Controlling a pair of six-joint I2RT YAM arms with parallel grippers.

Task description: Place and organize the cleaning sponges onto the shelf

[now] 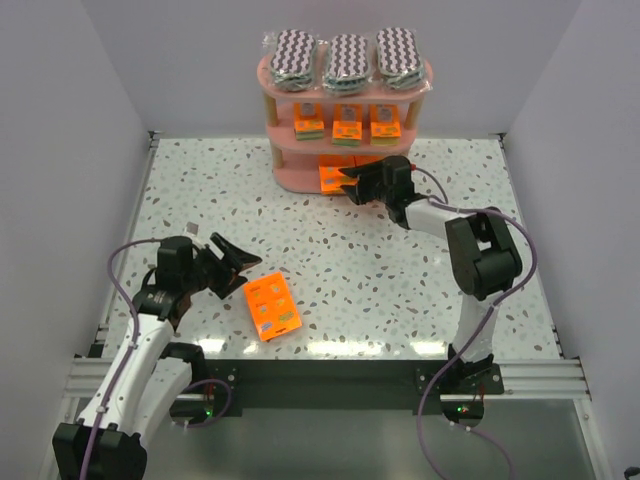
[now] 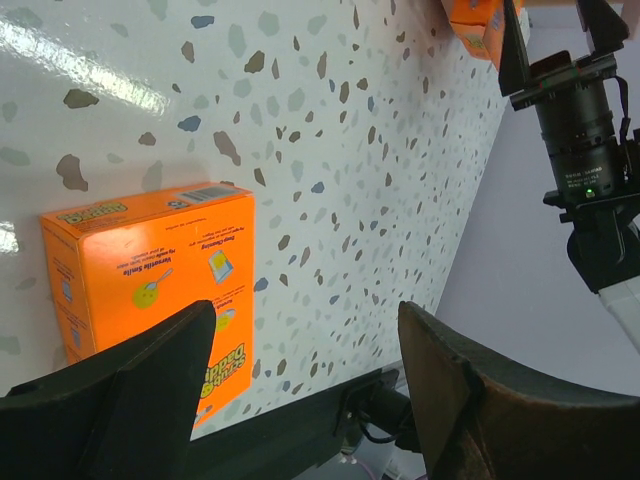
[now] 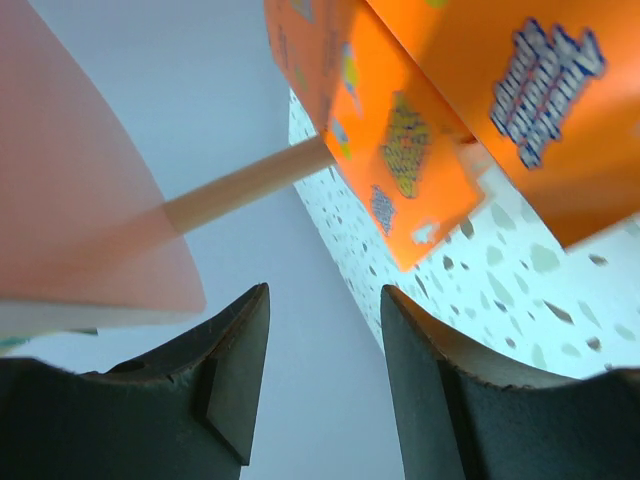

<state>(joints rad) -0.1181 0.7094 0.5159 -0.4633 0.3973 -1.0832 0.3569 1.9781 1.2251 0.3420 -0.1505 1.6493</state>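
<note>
Found the left gripper (image 1: 238, 268) over the near-left part of the table (image 1: 420, 270), jaws spread wide and empty, aimed toward the loose orange packet (image 1: 271, 306). Judged this a ready stance for a pick, the spread being broad enough to span a flat packet. Located that packet lying flat, label up, close to the near edge and left of centre, just beside the left fingertips. Could not confirm contact.

Located the shelf (image 1: 293, 178) at the middle of the far edge. Counted three zigzag packs (image 1: 347, 60) side by side on its top board and three small orange packets (image 1: 347, 125) lying flat in a row on the middle board. Noted larger orange packets (image 1: 330, 175) on the bottom board.

Found the right gripper (image 1: 348, 184) reaching to the bottom board from the right, jaws parted to a moderate gap with nothing between them. Saw orange packets just past its fingertips in the right wrist view. Could not tell whether a fingertip touched them. Judged one packet left to shelve.
</note>
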